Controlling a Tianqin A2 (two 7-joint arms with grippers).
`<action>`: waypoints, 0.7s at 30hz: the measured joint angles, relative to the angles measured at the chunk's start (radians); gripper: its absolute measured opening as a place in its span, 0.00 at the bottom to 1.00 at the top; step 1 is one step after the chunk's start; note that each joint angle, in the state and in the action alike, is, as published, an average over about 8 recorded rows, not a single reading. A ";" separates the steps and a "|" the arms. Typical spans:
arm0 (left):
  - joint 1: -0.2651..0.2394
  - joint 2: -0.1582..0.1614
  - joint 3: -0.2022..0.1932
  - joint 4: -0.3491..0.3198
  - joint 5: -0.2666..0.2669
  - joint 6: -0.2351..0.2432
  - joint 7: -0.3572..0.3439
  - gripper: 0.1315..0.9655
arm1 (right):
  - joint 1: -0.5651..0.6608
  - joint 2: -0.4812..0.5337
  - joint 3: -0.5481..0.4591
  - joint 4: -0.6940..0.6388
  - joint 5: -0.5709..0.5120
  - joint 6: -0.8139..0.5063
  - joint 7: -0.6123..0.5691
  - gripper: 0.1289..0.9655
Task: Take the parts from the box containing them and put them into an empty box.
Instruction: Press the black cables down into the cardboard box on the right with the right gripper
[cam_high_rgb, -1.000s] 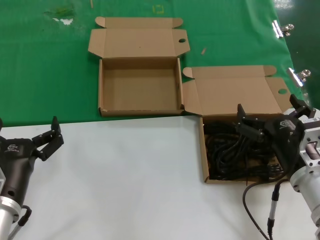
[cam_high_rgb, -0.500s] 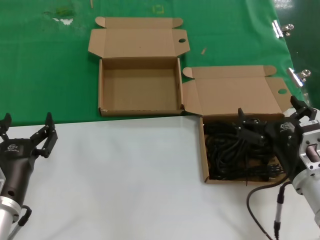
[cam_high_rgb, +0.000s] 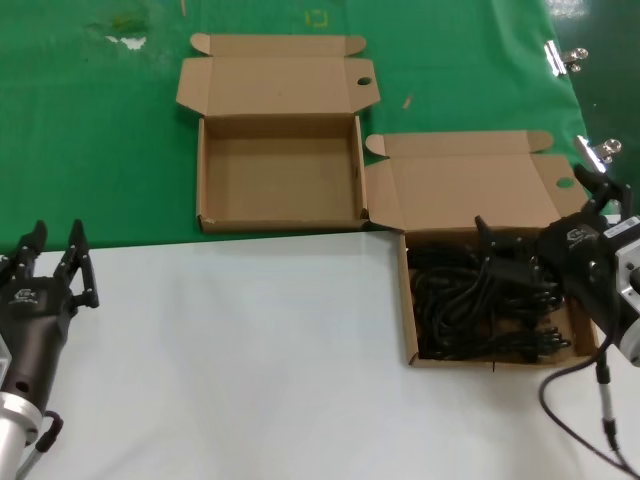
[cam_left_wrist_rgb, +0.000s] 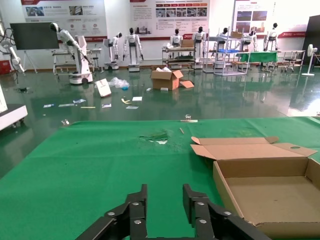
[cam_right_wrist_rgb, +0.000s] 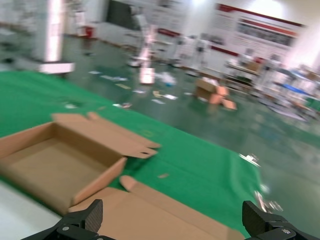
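Green cloth covers the far half of the table, and a plain white surface the near half.

At the right edge of the head view, the right gripper hangs over the shallow brown cardboard box with the cables, fingers spread wide: one tip hovers above the thin black cables with plugs, the other sits high near the lid's far corner. It holds nothing that can be seen. In the lower left, the left gripper rests over the white surface, clear of both boxes, its fingers nearly together with a narrow gap and nothing between them.

Compared with a second ago, the left gripper has kept pointing up the frame, and its fingers have drawn closer. The right arm has pulled back toward the right edge, uncovering more of the cables.

The cables lie in a tangled heap, mostly running left to right across their box. The empty brown cardboard box stands open in the upper centre, on the green cloth.
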 joint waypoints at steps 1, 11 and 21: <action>0.000 0.000 0.000 0.000 0.000 0.000 0.000 0.29 | 0.004 0.019 -0.005 0.003 -0.003 -0.020 0.000 1.00; 0.000 0.000 0.000 0.000 0.000 0.000 0.000 0.10 | 0.081 0.169 -0.006 -0.006 -0.001 -0.313 -0.100 1.00; 0.000 0.000 0.000 0.000 0.000 0.000 0.000 0.02 | 0.266 0.291 -0.049 -0.061 -0.021 -0.619 -0.225 1.00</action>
